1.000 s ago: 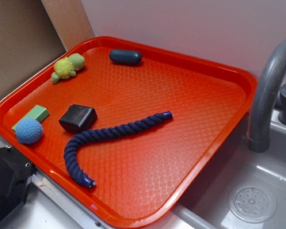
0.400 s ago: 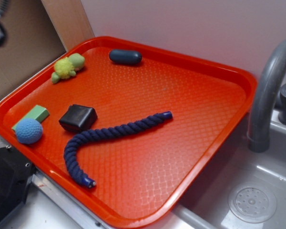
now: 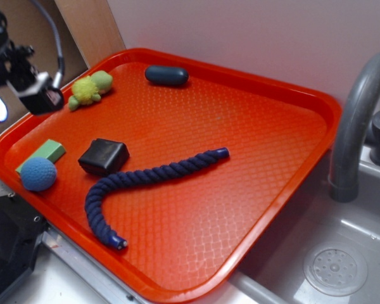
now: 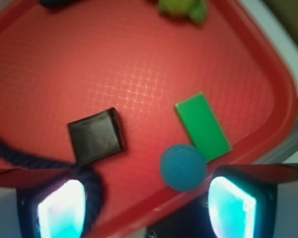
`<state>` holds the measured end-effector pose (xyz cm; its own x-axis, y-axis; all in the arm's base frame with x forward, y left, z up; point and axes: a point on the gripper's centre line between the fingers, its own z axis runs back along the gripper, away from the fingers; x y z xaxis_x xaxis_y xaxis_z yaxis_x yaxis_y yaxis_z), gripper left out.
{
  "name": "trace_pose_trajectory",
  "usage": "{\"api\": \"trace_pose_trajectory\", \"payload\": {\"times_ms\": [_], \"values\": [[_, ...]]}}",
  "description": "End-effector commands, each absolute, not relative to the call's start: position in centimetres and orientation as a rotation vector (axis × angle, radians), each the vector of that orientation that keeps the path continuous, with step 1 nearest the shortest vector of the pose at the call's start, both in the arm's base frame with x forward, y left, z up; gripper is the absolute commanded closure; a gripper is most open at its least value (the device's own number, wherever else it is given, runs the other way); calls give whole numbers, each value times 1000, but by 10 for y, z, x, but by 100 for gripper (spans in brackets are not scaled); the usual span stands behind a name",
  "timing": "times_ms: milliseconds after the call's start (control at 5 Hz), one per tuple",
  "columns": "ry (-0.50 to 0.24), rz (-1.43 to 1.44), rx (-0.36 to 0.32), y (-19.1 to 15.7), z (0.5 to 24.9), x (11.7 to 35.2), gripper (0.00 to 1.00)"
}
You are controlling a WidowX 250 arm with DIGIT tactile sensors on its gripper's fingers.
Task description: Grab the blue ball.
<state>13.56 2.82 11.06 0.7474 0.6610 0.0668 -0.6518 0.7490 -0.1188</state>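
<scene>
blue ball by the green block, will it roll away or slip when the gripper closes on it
The blue ball is round, so a nudge would probably roll it, though the green block touching it and the tray rim may stop it. Its knitted surface looks grippy and likely soft.

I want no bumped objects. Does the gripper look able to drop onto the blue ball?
Probably yes: nothing covers the blue ball, though the green block touches it and the tray rim is close.

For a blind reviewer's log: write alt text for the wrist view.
A light-blue ball sits low on a red tray, touching the near end of a green block. A black block lies to its left, with dark blue rope curling beside it. A blurred yellow-green toy sits at the top.
</scene>
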Motion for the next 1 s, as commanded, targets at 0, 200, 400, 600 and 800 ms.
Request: {"api": "trace_pose_trajectory", "payload": {"times_ms": [0, 200, 400, 600, 800], "values": [[-29, 762, -83, 34, 62, 125, 0], [10, 755, -40, 51, 47, 117, 0], [42, 741, 49, 69, 39, 104, 0], [68, 686, 50, 72, 29, 104, 0], [66, 669, 45, 66, 26, 105, 100]]}}
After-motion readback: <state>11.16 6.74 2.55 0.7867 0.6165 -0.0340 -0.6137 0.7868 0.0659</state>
